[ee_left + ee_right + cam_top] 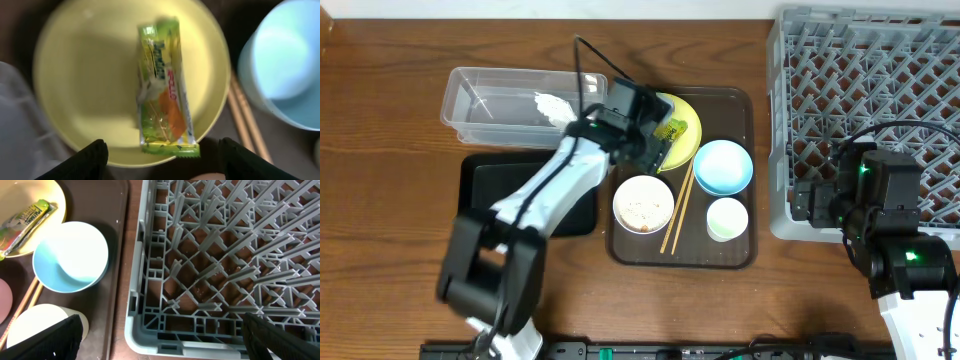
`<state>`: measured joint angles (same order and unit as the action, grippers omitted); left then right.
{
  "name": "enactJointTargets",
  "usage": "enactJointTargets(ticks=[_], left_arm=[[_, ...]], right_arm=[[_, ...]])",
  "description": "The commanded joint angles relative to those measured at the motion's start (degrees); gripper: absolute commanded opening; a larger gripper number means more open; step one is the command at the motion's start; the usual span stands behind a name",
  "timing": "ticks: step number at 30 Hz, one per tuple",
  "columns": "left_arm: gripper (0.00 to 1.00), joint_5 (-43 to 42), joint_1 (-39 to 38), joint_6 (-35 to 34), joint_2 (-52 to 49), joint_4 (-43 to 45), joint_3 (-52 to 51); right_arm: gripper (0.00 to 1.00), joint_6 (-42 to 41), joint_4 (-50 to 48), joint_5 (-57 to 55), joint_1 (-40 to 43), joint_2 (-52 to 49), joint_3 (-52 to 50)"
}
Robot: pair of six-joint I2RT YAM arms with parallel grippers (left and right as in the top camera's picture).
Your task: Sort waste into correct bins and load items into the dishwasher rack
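A green-and-yellow snack wrapper (162, 85) lies lengthwise on the round yellow plate (85, 85). My left gripper (165, 165) hovers open over the plate's near rim. The wrapper's near end sits between the fingertips (95, 160), touching neither. From overhead, the left gripper (655, 135) is over the plate (688, 118) on the brown tray. A crumpled white piece of waste lies in the clear tub (490, 100). My right gripper (165, 340) stands open and empty above the grey dishwasher rack's (225, 255) near-left corner.
The brown serving tray (740, 250) also holds a light blue bowl (723, 165), a white bowl (642, 203) with speckled remains, a small white cup (727, 218) and chopsticks (677, 210). The black tray (485, 185) lies partly under my left arm.
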<state>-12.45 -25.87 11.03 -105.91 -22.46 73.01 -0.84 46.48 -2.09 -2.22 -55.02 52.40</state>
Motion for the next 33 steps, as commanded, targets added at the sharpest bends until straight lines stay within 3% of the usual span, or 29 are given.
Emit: enactJointTargets(ticks=[1, 7, 10, 15, 17, 22, 26, 33], left_arm=[[0.75, 1.1, -0.4, 1.6, -4.0, 1.2, -0.8], [0.75, 1.1, -0.9, 1.5, -8.3, 2.8, -0.8], [0.67, 1.1, -1.0, 1.3, -9.1, 2.8, -0.8], [0.25, 1.1, -0.9, 1.3, -8.6, 2.9, -0.7], [0.15, 1.2, -0.9, 1.3, -7.7, 2.9, -0.5], [0.09, 1.6, -0.3, 0.3, -3.7, 2.8, 0.5], [0.08, 3.6, 2.2, -5.1, 2.6, 2.8, 0.6], [0.08, 4.4, 11.8, -8.8, 12.6, 2.4, 0.6]], right_arm=[[0.99, -0.4, 0.1, 0.2, -0.7, 0.0, 1.1], [0.99, -0.4, 0.1, 0.2, -0.7, 0.0, 1.1], [0.99, -0.4, 0.1, 0.2, -0.7, 0.0, 1.1], [0.99, -0.4, 0.1, 0.2, -0.7, 0.0, 1.1], [0.99, -0.4, 0.1, 0.2, -0.7, 0.0, 1.1], [0.99, -0.4, 0.1, 0.2, -0.7, 0.0, 1.1], [0.99, -0.4, 0.1, 0.2, -0.7, 0.0, 1.1], [0.99, -0.4, 0.1, 0.2, -0.7, 0.0, 1.1]])
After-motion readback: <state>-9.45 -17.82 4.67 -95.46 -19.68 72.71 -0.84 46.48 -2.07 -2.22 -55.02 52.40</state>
